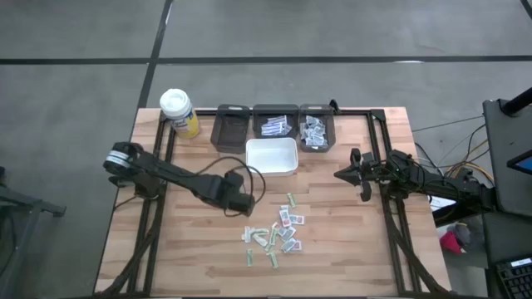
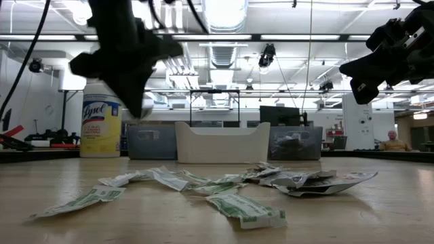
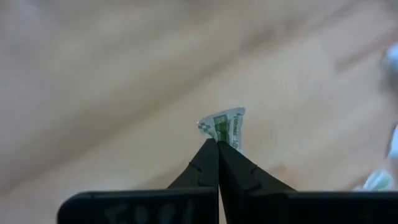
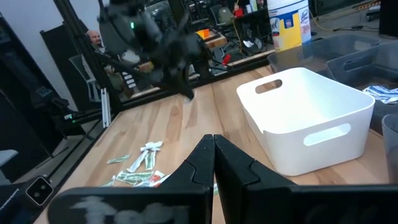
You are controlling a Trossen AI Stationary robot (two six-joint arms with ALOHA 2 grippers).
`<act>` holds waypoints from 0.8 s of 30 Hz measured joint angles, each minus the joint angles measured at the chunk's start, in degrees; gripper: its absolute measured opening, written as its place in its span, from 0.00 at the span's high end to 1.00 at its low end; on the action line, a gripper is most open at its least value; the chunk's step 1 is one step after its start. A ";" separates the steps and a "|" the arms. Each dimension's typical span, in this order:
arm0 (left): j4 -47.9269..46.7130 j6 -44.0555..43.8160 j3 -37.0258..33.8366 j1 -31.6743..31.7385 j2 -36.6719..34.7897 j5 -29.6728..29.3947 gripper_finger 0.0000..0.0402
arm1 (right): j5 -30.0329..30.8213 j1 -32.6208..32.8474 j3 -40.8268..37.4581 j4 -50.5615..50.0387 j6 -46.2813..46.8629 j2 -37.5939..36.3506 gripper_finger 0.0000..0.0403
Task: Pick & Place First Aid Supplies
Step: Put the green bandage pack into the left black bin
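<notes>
The first aid supplies (image 1: 278, 232) lie as a loose pile of several small white packets with green, red and blue print on the wooden table (image 1: 349, 249), also seen in the low view (image 2: 224, 186). My left gripper (image 3: 217, 143) hangs above the table just left of the pile (image 1: 247, 208), shut on one green-printed packet (image 3: 227, 126). My right gripper (image 4: 214, 138) waits shut, held level above the table's right side (image 1: 341, 174). My left gripper pinches the green-printed packet by its lower edge (image 3: 219, 139) between the very tips of its two fingers. The fingers slant steeply down from above. The packet sticks out past the fingertips, bent a little, and is lifted clear of the table.
A white bin (image 1: 272, 156) stands behind the pile; three dark bins (image 1: 274, 126) line the far edge, two holding packets. A white-capped yellow bottle (image 1: 179, 112) stands at the far left corner. Bare wood lies along the near edge.
</notes>
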 joint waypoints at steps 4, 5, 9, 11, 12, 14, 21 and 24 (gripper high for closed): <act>-4.87 0.31 1.49 1.83 -6.82 -11.64 1.00 | 0.01 0.00 0.00 0.00 -0.19 0.00 0.98; -5.39 0.67 1.61 2.51 -8.49 -14.58 1.00 | 0.00 0.00 0.00 -0.01 -0.20 0.00 0.98; -5.75 5.60 1.41 7.36 -14.26 -24.52 1.00 | 0.04 -0.02 0.00 0.00 -0.20 0.00 0.98; -5.33 9.77 1.41 11.73 -16.71 -27.79 1.00 | 0.04 -0.01 0.00 0.00 -0.20 0.03 0.98; -5.06 12.35 1.41 14.33 -17.62 -28.34 1.00 | 0.04 -0.01 0.00 0.00 -0.20 0.04 0.98; -3.02 18.18 1.41 19.95 -18.26 -28.27 1.00 | 0.04 0.00 0.00 0.00 -0.20 0.04 0.98; 12.42 39.91 1.32 42.12 -14.66 -14.06 1.00 | 0.08 -0.02 0.00 0.00 -0.21 0.04 0.98; 13.74 42.18 1.30 50.05 -10.31 -5.45 1.00 | 0.08 -0.02 0.00 0.00 -0.16 0.04 0.98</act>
